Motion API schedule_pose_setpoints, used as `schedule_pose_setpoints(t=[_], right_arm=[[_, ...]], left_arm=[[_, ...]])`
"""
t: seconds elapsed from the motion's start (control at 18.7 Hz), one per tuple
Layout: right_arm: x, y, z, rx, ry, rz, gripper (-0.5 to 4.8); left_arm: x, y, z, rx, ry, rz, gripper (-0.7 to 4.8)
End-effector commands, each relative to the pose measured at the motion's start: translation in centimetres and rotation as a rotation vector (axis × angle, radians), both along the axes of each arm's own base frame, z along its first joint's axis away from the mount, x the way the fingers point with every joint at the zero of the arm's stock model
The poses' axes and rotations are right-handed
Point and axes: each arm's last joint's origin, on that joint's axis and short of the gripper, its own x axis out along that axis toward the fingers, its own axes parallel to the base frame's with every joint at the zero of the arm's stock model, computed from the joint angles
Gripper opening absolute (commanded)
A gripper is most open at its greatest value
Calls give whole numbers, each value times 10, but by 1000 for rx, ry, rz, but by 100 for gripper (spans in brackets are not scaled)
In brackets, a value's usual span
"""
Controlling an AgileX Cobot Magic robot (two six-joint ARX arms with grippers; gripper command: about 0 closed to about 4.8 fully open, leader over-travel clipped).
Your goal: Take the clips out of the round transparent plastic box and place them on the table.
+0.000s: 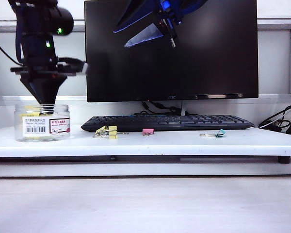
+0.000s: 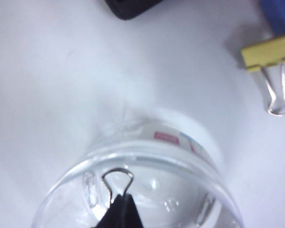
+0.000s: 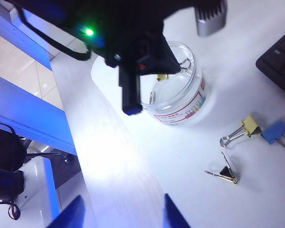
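L gripper down inside round transparent plastic box at table left end, pinched on wire handle of clip, prob. for lift-out. R gripper high over table, jaws wide, empty, clear of L arm.

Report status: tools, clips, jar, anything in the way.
Left tool shut on a clip inside jar. Right tool open, raised, clear. Nothing blocking.

The mouth of the round transparent plastic box is occupied by the closed left gripper. The right gripper hangs high, fingers apart; table access right of the box is clear, with scattered clips and the keyboard behind.
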Motion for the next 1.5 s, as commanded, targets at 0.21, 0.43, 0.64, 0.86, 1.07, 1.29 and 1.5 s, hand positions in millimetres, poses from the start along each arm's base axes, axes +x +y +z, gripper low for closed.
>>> schedule_pose_setpoints(t=[0.21,0.43,0.64,0.86,1.07,1.29,1.5], right_arm=[[5,-10,4,8,-21,-24,212],[16,-39,6,1,-7,-105,212],[26,-75,2,-31,39,-187,212],[30,-89,1,-36,53,-222,212],[29,-88,1,-37,57,-220,212],[29,-88,1,-37,58,-219,212],[29,-88,1,-37,58,-219,212]], left_arm=[[-26,-12,43,-105,-105,-67,-5],[-38,-43,44,-144,-101,-173,-5],[-39,-67,39,-204,-107,-249,-5],[-20,-80,9,-242,-65,-248,-5],[-3,-92,-17,-271,-79,-267,-5],[8,-98,-30,-304,-101,-279,-5],[12,-102,-41,-336,-71,-289,-5]])
